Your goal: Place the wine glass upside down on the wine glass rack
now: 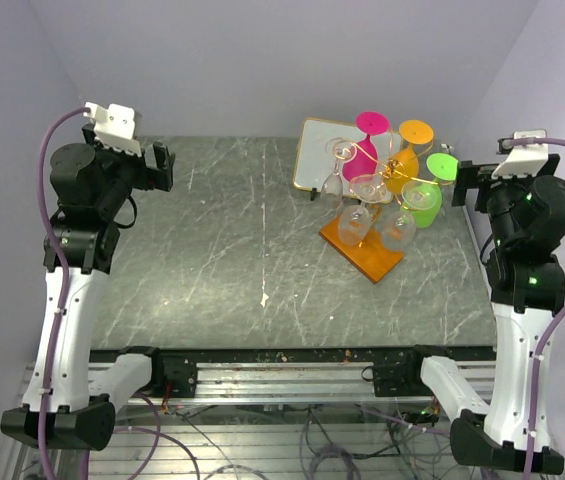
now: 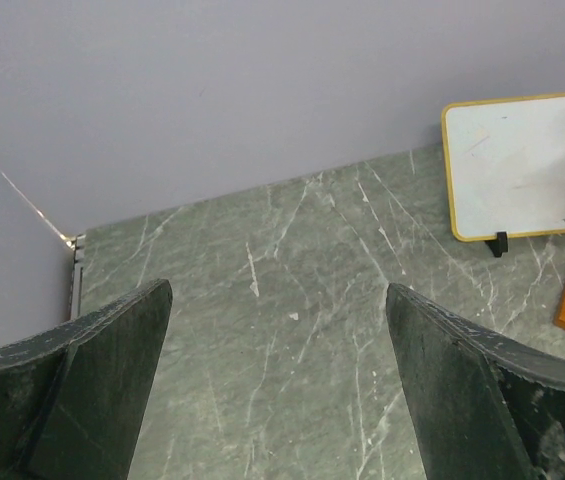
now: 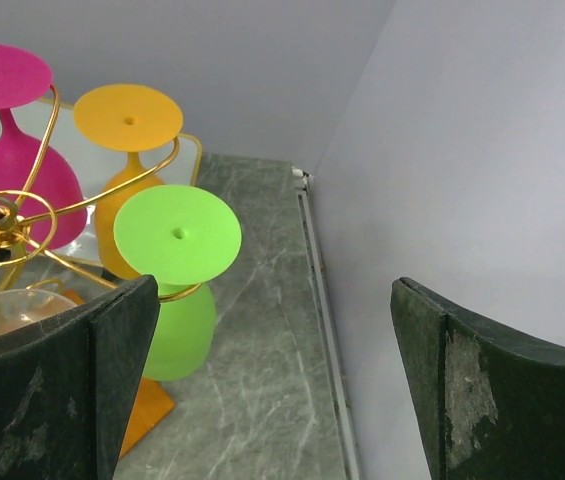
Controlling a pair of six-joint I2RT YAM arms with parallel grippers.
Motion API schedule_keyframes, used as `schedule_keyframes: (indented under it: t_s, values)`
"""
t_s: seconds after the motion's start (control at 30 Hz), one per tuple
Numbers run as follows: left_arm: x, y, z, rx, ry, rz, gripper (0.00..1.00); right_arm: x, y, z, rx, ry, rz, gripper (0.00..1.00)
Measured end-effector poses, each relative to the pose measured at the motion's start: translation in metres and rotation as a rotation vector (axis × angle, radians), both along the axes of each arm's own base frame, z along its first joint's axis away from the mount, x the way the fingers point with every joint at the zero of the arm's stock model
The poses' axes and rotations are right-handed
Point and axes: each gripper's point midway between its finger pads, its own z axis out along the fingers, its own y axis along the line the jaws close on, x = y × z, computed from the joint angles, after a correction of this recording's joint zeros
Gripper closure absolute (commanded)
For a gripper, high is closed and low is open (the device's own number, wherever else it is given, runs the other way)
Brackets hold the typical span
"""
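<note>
Left hand [image 2: 277, 300]: spread wide, empty, over bare counter [image 2: 292, 380].
Right hand [image 3: 274, 290]: spread wide, empty, just right of green glass [image 3: 177, 235].
Rack [image 1: 370, 258]: one, at right rear of counter.
Coloured glasses: three, namely pink glass [image 3: 27, 180], orange glass [image 3: 127, 117] and green glass, all hung bowl-down on rack.
Clear glasses [image 1: 354, 225]: also on rack, at least three, exact count unclear.
Panel [image 2: 522, 165]: one, behind rack.

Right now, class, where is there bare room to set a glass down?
Free: the wide table stretch between the left gripper and the wine glass rack, and the strip before its base. Crowded: far right, where rack, glasses and framed panel cluster by the right gripper.
</note>
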Motion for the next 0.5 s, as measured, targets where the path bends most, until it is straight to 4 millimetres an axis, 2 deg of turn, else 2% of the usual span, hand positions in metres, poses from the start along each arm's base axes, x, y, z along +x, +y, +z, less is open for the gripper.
schedule_keyframes:
  t_s: [0.27,0.5]
  values:
    - [-0.015,0.001,0.013,0.004,-0.031,0.0,0.01,-0.018,-0.004,0.01,-0.006,-0.04,-0.036,0.0]
    - [-0.029,0.003,0.023,-0.003,-0.062,0.01,0.01,-0.02,-0.005,0.008,0.003,-0.034,-0.047,0.0]
